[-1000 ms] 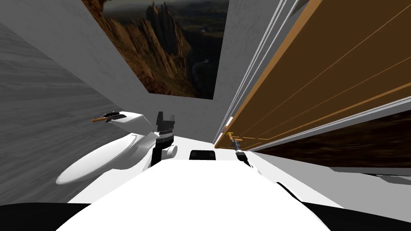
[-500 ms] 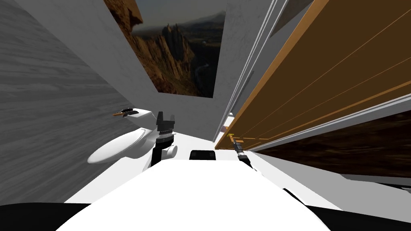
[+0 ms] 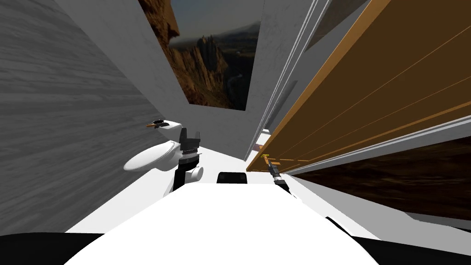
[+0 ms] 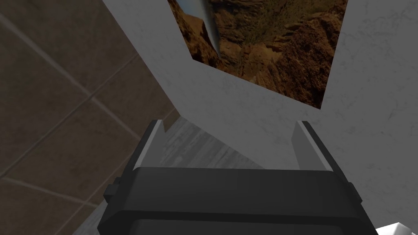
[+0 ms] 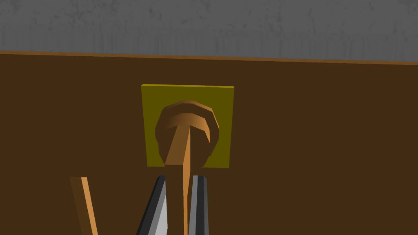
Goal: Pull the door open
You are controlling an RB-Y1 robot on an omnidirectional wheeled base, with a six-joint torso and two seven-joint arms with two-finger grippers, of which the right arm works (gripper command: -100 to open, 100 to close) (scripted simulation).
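Note:
The brown door (image 3: 368, 92) slants along my right side, its free edge standing off the white door frame (image 3: 285, 78). My right gripper (image 3: 270, 164) is at its handle (image 3: 265, 157). The right wrist view shows the door (image 5: 326, 142) up close. An orange-brown lever handle (image 5: 185, 138) comes out of a yellow plate (image 5: 151, 122), and my right gripper (image 5: 179, 179) is shut on the thin lever, one finger pressing each side. My left gripper (image 3: 190, 133) is held up in front of my chest, and its fingers (image 4: 152, 138) stand wide apart, open (image 4: 230, 124) and holding nothing.
A white toilet (image 3: 152, 158) stands to the left by the grey wall, with a small brown and black item (image 3: 157, 123) on its tank. A large rocky landscape picture (image 3: 211, 60) hangs flat on the far wall.
My whole view has shifted, so the toilet and landscape slide right in the picture. The gap between the door's edge and the frame has widened a little. The right gripper stays on the handle.

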